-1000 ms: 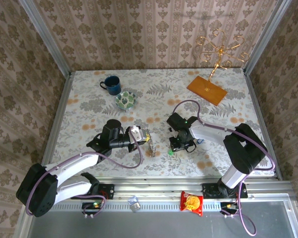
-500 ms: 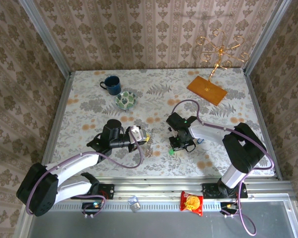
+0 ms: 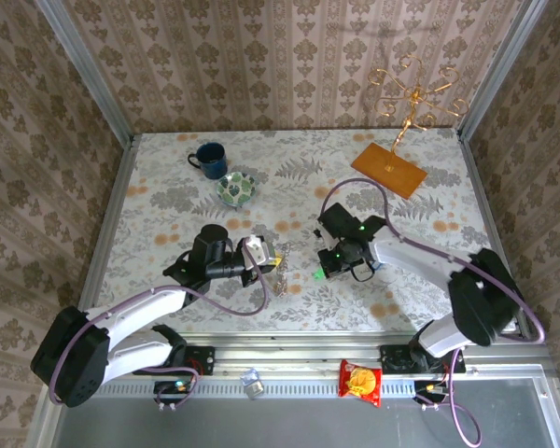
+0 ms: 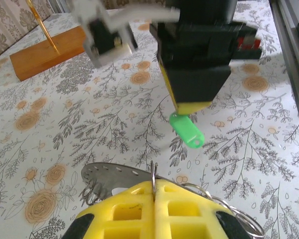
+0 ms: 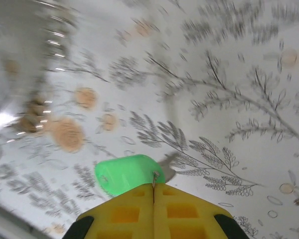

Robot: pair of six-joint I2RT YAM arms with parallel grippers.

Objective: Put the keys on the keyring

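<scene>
**Both sides clamped shut**

Right gripper [image 5: 153, 191] pinched closed on bright green plastic key tag [image 5: 127, 174], key blade hidden. Left gripper [image 4: 153, 188] closed on thin flat grey metal keyring [image 4: 108, 175], near the tag, over floral tabletop [image 4: 50, 134].

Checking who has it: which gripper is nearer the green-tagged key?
Right. The right gripper is shut on the green-tagged key; the left gripper, shut on the keyring, sits apart to its left.
</scene>
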